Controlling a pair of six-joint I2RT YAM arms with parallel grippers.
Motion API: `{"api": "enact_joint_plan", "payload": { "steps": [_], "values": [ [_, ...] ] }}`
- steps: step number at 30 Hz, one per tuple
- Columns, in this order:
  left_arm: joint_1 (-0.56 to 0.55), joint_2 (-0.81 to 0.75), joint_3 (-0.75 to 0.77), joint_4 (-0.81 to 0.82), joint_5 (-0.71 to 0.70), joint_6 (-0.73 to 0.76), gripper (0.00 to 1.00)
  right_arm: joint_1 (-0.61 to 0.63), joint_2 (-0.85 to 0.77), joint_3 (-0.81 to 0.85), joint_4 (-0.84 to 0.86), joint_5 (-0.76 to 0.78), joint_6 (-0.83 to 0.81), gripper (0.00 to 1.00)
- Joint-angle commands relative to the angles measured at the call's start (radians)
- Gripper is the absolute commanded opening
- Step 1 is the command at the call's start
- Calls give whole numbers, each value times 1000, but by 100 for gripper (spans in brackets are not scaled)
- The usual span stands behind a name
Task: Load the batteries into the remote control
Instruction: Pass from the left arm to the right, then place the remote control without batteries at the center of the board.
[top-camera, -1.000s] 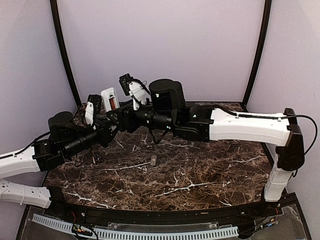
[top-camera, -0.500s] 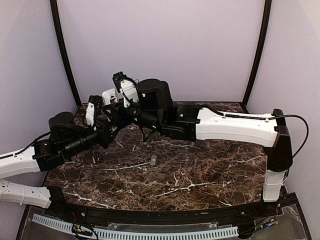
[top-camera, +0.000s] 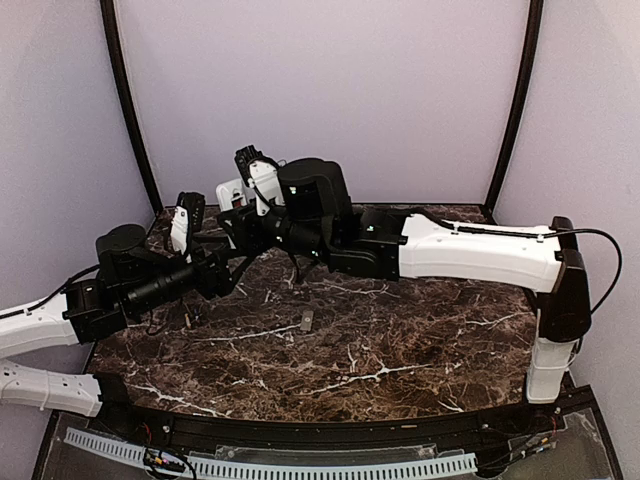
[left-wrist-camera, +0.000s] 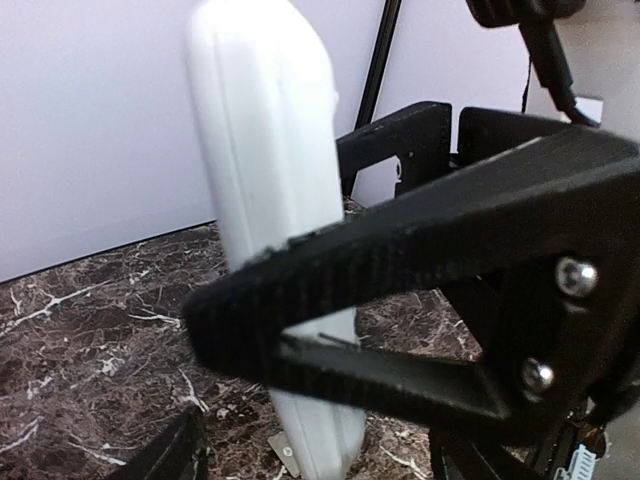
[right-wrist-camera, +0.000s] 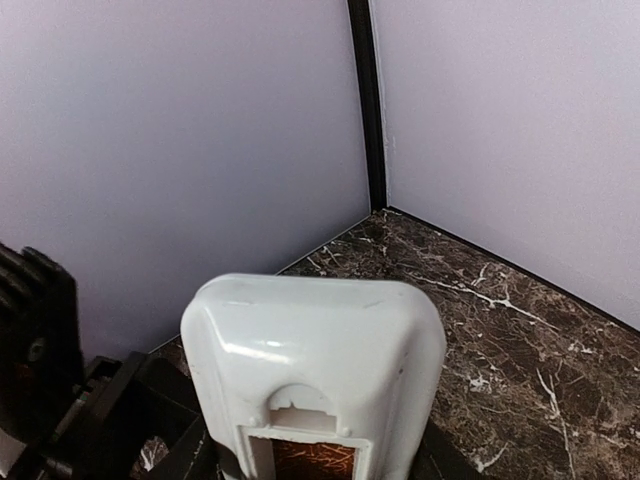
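The left gripper (left-wrist-camera: 230, 390) is opening around the remote (left-wrist-camera: 270, 150), and the right gripper holds it upright in the air. One black finger (left-wrist-camera: 400, 260) crosses the remote's side edge and the other finger shows low, on the far side of the remote. The remote hangs above the back-left part of the surface (top-camera: 400, 340), well clear of the back wall (top-camera: 320, 90). A black corner post (right-wrist-camera: 362, 100) stands far behind the remote.

In the right wrist view the remote's rounded end faces the camera. Its bay (right-wrist-camera: 310, 452) is open at the lower edge of that view. Something brown shows inside the bay, and whether it is a battery cannot be told.

The right gripper (right-wrist-camera: 312, 472) is at the remote. Dark fingers lie on either side of the remote's lower end. They grip the remote. From above, the right arm (top-camera: 470, 250) reaches across from the right to meet the remote, and both wrists crowd the space around it.

A small flat piece (top-camera: 306, 321) lies on the surface, forward and to the right of the remote and apart from both arms. The surface to the right of the remote and toward the near edge is bare marble under the right arm's span. Much room is left between the remote and the back wall.
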Motion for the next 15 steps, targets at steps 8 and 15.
{"api": "enact_joint_plan", "payload": {
  "steps": [8,15],
  "values": [
    [-4,-77,51,-186,-71,-47,83,-167,-150,-121,-430,34,177,15],
    [-2,-64,124,-393,-271,-101,86,-323,-102,-281,-801,-138,322,17]
  ]
}}
